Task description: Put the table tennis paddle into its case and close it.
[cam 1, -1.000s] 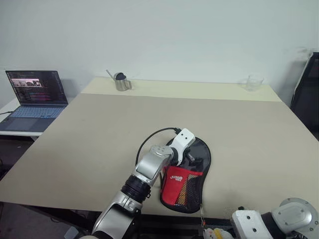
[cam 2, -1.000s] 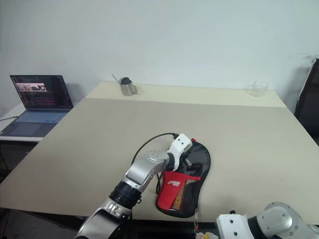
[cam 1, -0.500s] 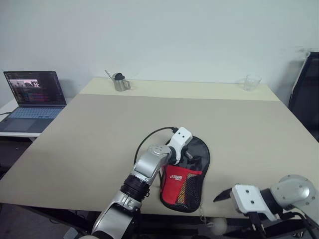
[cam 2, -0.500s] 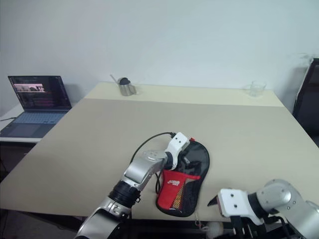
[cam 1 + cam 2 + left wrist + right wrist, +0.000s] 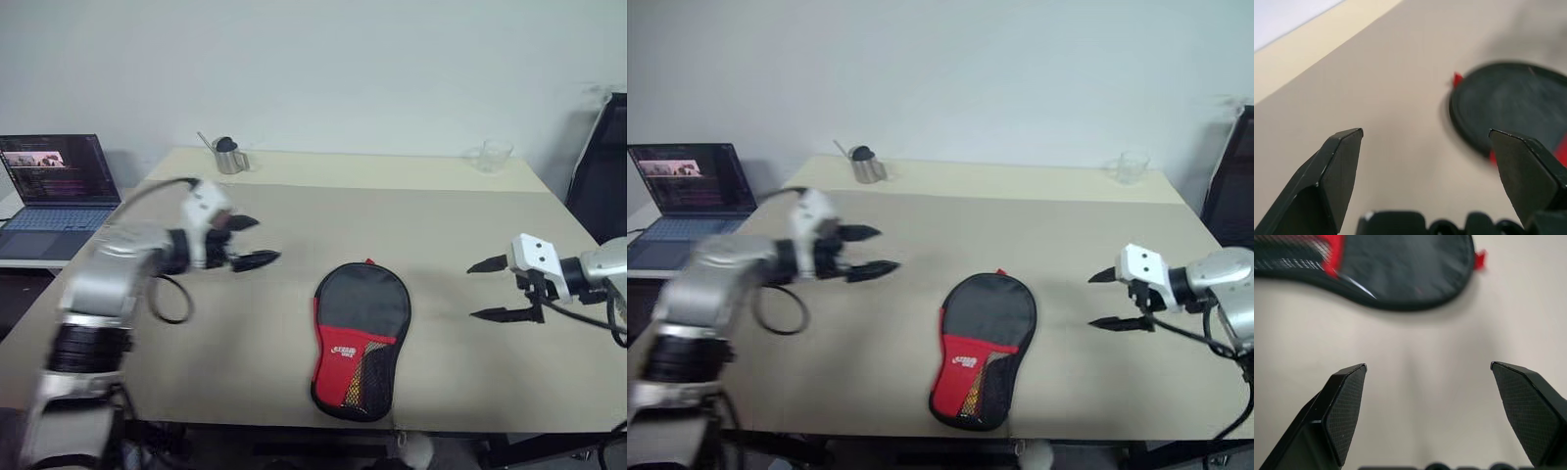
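The case (image 5: 359, 338) lies flat near the front edge of the worktop (image 5: 411, 225), middle of the scene, with bare surface on every side of it. The left hand (image 5: 245, 243) hangs wide open to its left, the right hand (image 5: 487, 290) wide open to its right, both well apart from it. A metal cup (image 5: 228, 157) at far left and a glass (image 5: 495, 157) at far right stand clear of the middle. A laptop (image 5: 59, 186) sits off the left edge.

I see the case (image 5: 359, 338) black on its round upper part, red below with a white logo and a dark mesh pocket, plus a red tab at the top. The table (image 5: 411, 225) is beige, its far strip paler yellow.
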You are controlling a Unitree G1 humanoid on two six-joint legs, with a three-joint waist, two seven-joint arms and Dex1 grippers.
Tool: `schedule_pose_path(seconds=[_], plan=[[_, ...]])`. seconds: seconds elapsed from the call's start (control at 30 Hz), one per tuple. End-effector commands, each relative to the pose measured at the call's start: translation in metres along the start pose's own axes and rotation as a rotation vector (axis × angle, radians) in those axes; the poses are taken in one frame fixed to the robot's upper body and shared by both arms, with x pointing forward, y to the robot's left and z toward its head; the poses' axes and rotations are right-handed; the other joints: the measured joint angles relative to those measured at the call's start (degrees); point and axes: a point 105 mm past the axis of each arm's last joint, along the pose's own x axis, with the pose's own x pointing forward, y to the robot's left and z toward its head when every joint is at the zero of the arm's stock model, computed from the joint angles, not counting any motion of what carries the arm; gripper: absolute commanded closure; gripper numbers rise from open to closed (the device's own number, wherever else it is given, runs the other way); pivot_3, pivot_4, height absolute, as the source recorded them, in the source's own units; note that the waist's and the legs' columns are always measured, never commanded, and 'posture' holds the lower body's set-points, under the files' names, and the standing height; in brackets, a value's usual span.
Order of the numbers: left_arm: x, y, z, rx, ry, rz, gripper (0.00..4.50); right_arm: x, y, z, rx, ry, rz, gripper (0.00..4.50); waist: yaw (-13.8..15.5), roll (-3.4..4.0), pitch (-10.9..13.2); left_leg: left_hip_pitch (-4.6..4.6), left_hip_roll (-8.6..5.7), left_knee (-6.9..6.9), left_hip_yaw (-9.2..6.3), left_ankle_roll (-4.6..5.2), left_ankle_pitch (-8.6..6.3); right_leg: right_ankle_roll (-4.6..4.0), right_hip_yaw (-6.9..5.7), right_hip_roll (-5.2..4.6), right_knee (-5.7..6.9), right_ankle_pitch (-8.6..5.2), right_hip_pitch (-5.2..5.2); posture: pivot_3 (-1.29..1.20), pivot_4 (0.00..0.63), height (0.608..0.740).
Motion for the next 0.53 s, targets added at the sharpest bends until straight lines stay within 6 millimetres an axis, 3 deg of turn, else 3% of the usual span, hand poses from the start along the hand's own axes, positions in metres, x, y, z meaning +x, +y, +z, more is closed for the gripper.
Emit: schedule_pose_path(seconds=[0.03, 0.13, 0.27, 0.53], plan=[[-0.041, -0.005, 0.017, 0.057, -0.025, -0.036, 0.0, -0.017, -0.011, 0.006, -0.068, 0.017, -0.007, 0.03, 0.11, 0.06, 0.04, 0.0, 0.0, -0.03, -0.01, 0.0, 0.0, 0.0, -0.01, 0.0, -0.01, 0.0, 0.0, 0.0, 0.15, 0.74], [-0.072, -0.007, 0.018, 0.056, 0.009, -0.019, 0.0, -0.021, -0.017, 0.008, -0.087, 0.021, 0.001, 0.03, 0.1, 0.13, 0.2, 0.0, 0.07, -0.03, 0.01, -0.01, -0.01, -0.03, 0.0, -0.03, 0.03, -0.03, -0.06, 0.0, 0.15, 0.74], [-0.095, -0.014, 0.011, 0.016, 0.046, 0.0, 0.0, -0.018, -0.016, 0.017, -0.108, -0.007, 0.039, 0.03, 0.23, 0.26, 0.27, 0.06, 0.29, -0.03, 0.03, -0.02, -0.01, -0.07, -0.01, -0.1, 0.1, -0.05, -0.05, 0.0, 0.15, 0.74], [-0.122, -0.035, -0.002, -0.06, 0.093, 0.061, 0.0, -0.011, -0.009, 0.024, -0.129, -0.027, 0.105, 0.03, 0.16, 0.29, 0.39, 0.04, 0.45, 0.2, 0.18, -0.08, -0.04, -0.34, 0.06, -0.09, 0.87, -0.21, -0.45, 0.0, 0.15, 0.74]])
